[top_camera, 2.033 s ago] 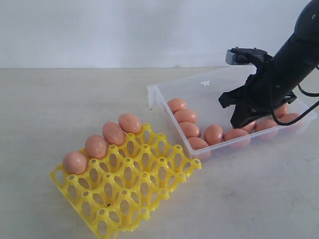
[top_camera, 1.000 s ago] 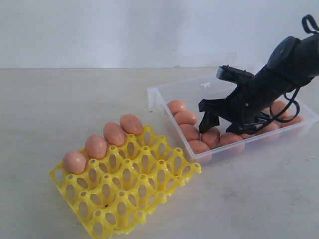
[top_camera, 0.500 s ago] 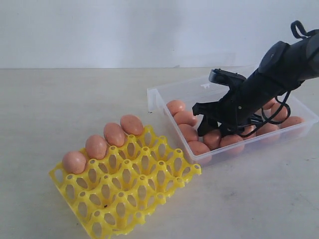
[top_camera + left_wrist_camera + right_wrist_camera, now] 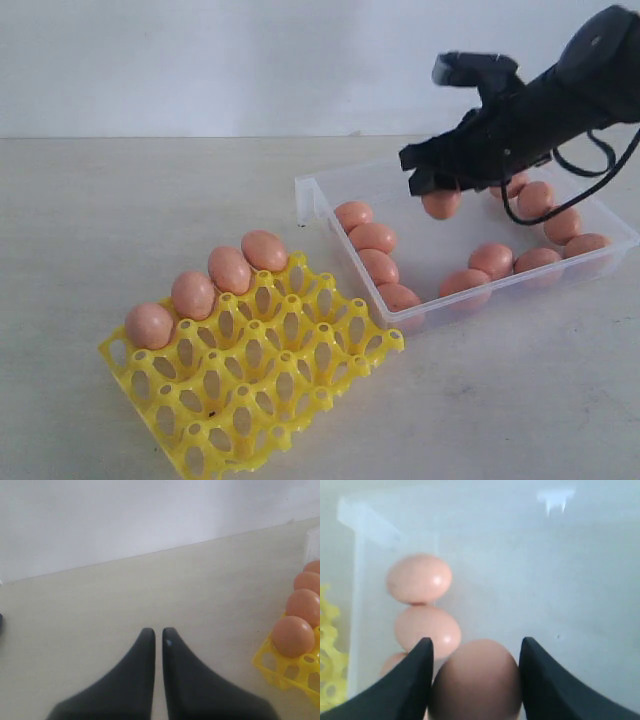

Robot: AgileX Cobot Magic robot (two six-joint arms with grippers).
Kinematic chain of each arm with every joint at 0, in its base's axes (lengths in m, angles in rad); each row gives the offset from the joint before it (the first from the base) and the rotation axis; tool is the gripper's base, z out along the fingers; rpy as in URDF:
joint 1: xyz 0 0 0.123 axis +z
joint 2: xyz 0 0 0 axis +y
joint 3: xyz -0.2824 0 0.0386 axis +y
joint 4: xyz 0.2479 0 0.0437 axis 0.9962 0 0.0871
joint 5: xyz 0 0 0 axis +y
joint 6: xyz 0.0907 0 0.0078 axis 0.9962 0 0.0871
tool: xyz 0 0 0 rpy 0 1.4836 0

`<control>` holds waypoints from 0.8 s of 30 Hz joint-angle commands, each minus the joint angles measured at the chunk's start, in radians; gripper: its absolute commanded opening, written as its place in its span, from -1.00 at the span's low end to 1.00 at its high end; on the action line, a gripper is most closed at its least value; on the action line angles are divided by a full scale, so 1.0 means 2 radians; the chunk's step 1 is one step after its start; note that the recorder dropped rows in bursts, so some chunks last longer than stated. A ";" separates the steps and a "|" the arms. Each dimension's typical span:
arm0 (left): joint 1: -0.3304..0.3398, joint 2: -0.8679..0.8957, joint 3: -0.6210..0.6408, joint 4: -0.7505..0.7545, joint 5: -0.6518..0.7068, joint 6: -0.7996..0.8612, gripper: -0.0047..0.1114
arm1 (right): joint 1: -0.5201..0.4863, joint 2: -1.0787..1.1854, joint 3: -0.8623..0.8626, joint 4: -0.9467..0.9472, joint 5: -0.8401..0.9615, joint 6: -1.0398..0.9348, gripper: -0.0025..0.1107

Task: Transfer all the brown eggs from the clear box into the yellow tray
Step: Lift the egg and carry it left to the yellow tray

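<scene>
Right tool (image 4: pixel 438 188) clamped on one brown egg (image 4: pixel 441 206) above the clear box (image 4: pixel 432 247), left tool (image 4: pixel 158 632) together

A: Item one, backdrop?
B: Wall (image 4: pixel 200 60): plain white, evenly lit.
A: Item two, surface?
B: Tabletop (image 4: pixel 100 220): pale beige, matte (a few faint specks), meeting the wall in one straight seam; soft shadows.

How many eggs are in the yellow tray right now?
4 brown eggs, side by side in the cups along the yellow tray's edge farthest from the camera. None look hidden; the other cups are empty.
</scene>
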 commanded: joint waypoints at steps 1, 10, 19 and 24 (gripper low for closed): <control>-0.004 -0.002 0.002 -0.001 0.000 -0.002 -0.85 | 0.010 -0.069 0.035 0.016 -0.081 -0.005 -0.96; -0.004 -0.002 0.002 -0.001 0.000 -0.002 -0.85 | 0.137 -0.193 0.240 0.003 -0.431 -0.003 -0.96; -0.004 -0.002 0.002 -0.001 0.000 -0.002 -0.85 | 0.233 -0.153 0.262 -0.520 -0.727 0.715 -0.96; -0.004 -0.002 0.002 -0.001 0.000 -0.002 -0.85 | 0.233 -0.035 0.180 -0.725 -0.765 0.875 -0.96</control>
